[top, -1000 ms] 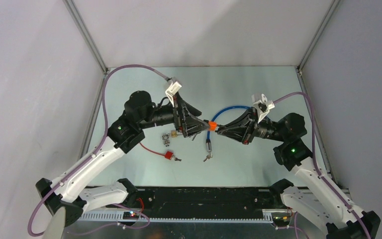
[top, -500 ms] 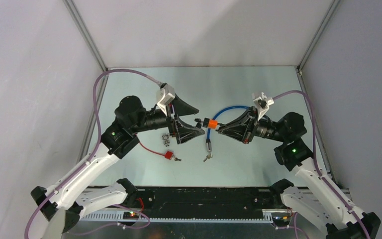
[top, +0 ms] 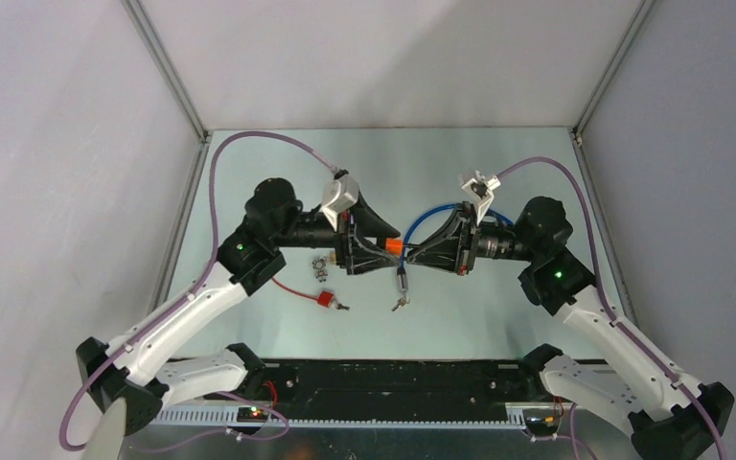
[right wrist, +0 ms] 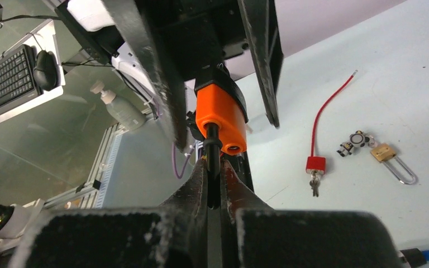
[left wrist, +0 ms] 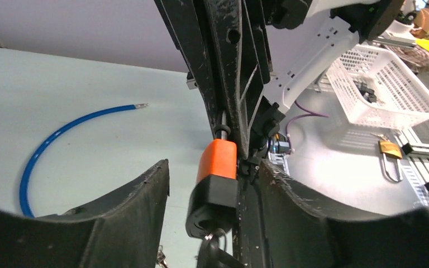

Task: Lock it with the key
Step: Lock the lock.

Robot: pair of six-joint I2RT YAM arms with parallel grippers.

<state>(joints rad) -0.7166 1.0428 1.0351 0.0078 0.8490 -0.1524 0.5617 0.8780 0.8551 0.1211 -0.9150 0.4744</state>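
Orange padlock (left wrist: 217,184): held above desk (top: 278,172) centre. Right hand (right wrist: 215,164): clamped on its black cable (right wrist: 213,139). Left hand (left wrist: 214,167): wide open astride the body; should pinch key (left wrist: 210,249) squarely and twist without tugging.

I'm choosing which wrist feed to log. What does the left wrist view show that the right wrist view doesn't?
Left wrist only: the white basket. Right wrist only: the red cable lock, the keyboard. Both: the orange padlock, its shackle pinched by the right end effector, and some blue cable.
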